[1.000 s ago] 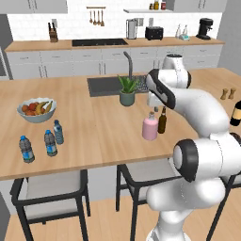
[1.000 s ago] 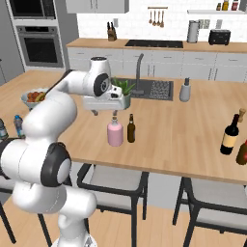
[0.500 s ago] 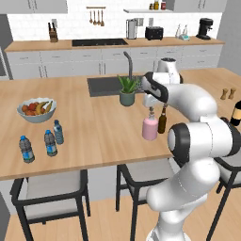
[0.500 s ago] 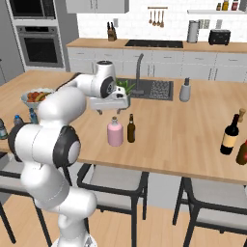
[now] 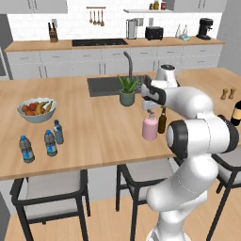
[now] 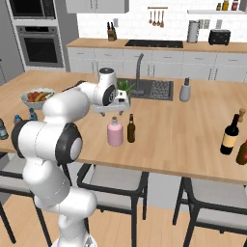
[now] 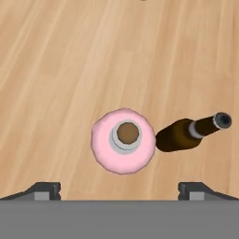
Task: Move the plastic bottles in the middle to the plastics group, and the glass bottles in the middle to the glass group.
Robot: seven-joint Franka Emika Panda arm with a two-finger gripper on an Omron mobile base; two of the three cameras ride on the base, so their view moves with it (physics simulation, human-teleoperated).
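Hovering with its jaws spread wide and empty, the gripper [image 6: 112, 112] hangs directly above the pink bottle [image 7: 123, 146] on the wooden island counter [image 5: 94, 127].

Seen from the hand, the pink bottle sits squarely between the two fingertips [image 7: 44, 190], its whitish, cork-stoppered top facing up, untouched; the amber bottle [image 7: 189, 134] stands just beside it, apart from it by a thin gap. Farther from the hand, at the near edge of the sink, a potted plant [image 5: 127, 91] stands on the counter. Well away to one side of the hand, three small water bottles [image 5: 51, 143] cluster near a fruit bowl [image 5: 36, 109]; well away to the opposite side, the dark wine bottle [image 6: 230, 135] stands near the counter's end.
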